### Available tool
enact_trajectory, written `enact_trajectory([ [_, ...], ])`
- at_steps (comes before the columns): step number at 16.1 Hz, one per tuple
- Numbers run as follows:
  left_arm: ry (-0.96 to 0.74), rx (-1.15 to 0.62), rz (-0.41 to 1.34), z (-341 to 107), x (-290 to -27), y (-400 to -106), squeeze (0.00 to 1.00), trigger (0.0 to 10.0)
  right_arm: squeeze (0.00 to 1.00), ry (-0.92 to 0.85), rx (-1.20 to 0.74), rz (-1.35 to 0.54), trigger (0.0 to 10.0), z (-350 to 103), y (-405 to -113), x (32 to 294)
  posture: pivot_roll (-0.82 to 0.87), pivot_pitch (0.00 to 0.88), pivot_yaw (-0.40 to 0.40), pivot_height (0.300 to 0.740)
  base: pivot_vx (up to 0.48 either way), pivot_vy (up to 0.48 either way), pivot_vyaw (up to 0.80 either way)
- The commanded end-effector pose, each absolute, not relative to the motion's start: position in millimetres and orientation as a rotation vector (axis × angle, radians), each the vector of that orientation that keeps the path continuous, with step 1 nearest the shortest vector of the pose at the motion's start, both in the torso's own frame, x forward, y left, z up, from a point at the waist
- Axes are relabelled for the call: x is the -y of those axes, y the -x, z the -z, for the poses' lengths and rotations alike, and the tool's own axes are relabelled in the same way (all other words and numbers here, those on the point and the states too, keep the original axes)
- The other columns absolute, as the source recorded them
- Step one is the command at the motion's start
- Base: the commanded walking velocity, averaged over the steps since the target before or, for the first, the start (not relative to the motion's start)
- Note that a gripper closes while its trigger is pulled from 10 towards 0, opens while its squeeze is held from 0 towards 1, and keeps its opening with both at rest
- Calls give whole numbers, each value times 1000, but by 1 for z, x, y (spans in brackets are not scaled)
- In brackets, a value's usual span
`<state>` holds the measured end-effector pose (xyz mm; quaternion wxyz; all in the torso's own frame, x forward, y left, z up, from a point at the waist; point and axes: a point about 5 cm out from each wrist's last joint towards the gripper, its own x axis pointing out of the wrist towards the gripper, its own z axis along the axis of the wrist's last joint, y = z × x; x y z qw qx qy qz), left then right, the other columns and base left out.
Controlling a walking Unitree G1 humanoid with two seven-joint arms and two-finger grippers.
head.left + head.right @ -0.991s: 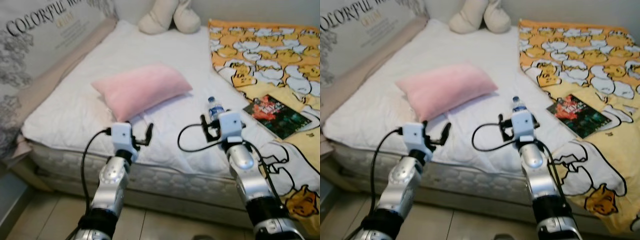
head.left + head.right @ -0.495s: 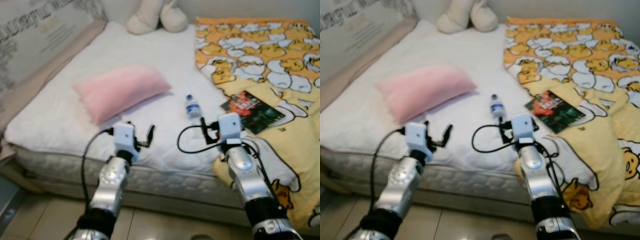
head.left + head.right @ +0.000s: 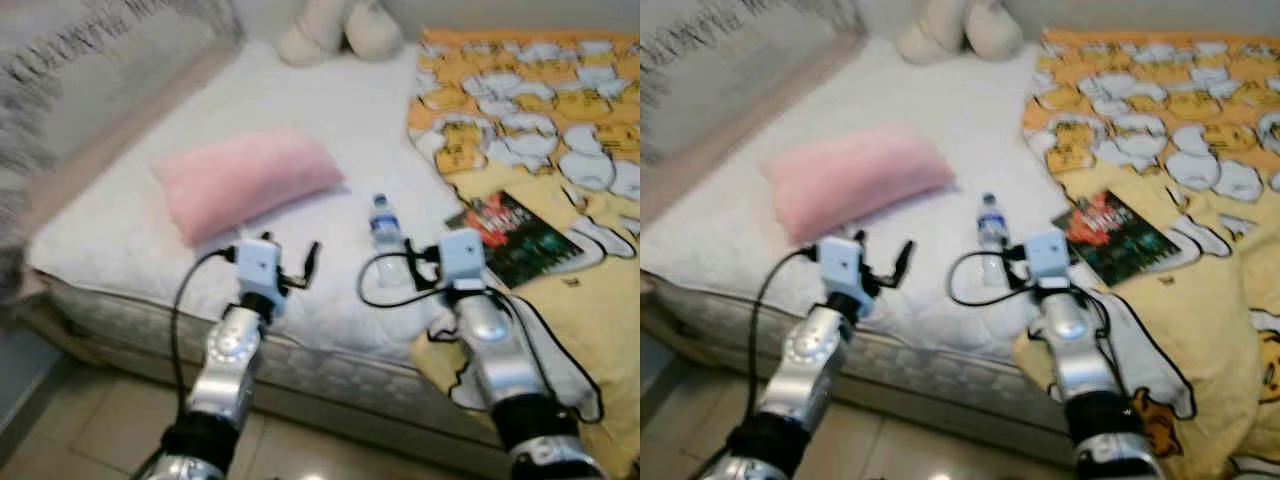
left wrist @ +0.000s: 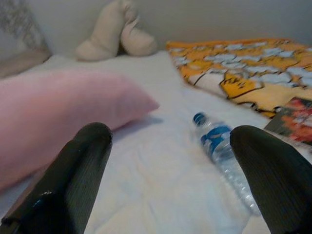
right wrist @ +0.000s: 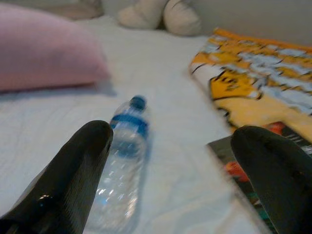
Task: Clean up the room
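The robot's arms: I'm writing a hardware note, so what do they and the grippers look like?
Both arms are silver metal with rounded segments and black joint bands lower down. Each wrist carries a white boxy block, with a black cable looping from it back to the forearm. The left gripper and right gripper each have two long black fingers with rounded, glossy tips.

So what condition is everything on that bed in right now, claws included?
Water bottle: lying on the white sheet, blue cap on, held by nothing.
Pink pillow: lying flat on the mattress.
Book: closed, resting on the yellow blanket.
Yellow blanket: spread out, hanging over the bed's edge.
Stuffed toy: slumped at the bed's far end.
Left claw: open, holding nothing.
Right claw: open, near the bottle.
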<state>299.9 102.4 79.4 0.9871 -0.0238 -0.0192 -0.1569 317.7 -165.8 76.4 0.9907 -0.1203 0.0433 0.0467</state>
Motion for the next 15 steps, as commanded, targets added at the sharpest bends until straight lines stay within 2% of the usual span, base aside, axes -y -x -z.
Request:
enact_trajectory([
  [1,36,69,315,-88,-108,-303,0,10000,0,224,-56,-117,10000,-83,-323,157,-212,0,111,740,480,0,0],
  [5,20,55,336,-88,-110,-299,0,10000,0,204,-56,-137,10000,-87,-332,153,-186,0,113,740,467,0,0],
  [9,-101,62,413,-94,-101,-293,0,10000,0,182,-64,-77,10000,-95,-345,163,-156,0,118,740,420,-129,0],
  [12,-81,31,385,-91,-103,-293,0,10000,0,171,-69,-74,10000,-94,-346,162,-156,0,120,740,0,0,0],
  [15,-60,8,416,-98,-103,-290,0,10000,0,78,-144,-85,10000,-84,-348,152,-134,0,121,740,0,0,0],
])
